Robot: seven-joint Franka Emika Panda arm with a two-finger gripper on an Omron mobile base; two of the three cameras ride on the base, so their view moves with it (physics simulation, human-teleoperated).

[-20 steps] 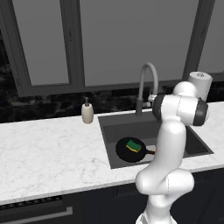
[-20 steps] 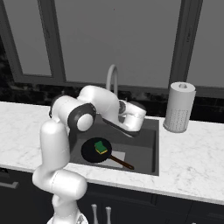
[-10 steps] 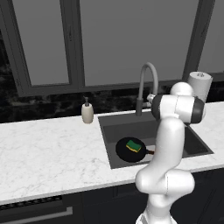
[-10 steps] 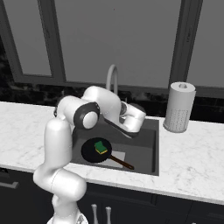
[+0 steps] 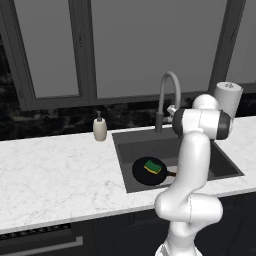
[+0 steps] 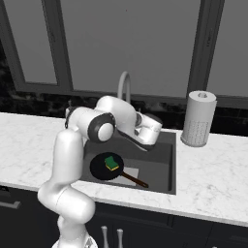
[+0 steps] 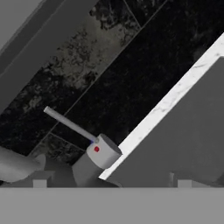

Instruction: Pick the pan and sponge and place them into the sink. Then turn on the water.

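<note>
Inside the sink (image 5: 222, 167), toward its left half: one pan (image 5: 143, 173), small, round, black, resting flat on the basin bottom. Its thin brown handle (image 6: 134, 179) points toward the counter's front edge in the right base view and lies partly over a lighter grey patch (image 6: 131, 171) on the basin floor.

On the pan: one sponge (image 5: 153, 166), green face up with a yellow edge showing, sitting within the pan's rim (also seen at (image 6: 112, 163)).

Behind the sink, at the back rim: one gooseneck faucet (image 5: 170, 85), grey, tall, with a dark base. No stream runs from it. In the hand view its valve body (image 7: 101, 151) carries a small red dot, and a thin straight lever (image 7: 70, 124) sticks out from it.

Over the basin, close to the faucet base: the gripper (image 7: 111, 183), jaws spread wide and holding nothing; its two finger tips (image 7: 40, 183) sit low in the hand view with the valve body between and just beyond them. Contact with the lever cannot be made out.

On the white marble counter (image 5: 55, 175), left of the sink: one beige soap dispenser (image 5: 100, 128), upright. Right of the sink: one white paper-towel roll (image 6: 198, 117), upright.
</note>
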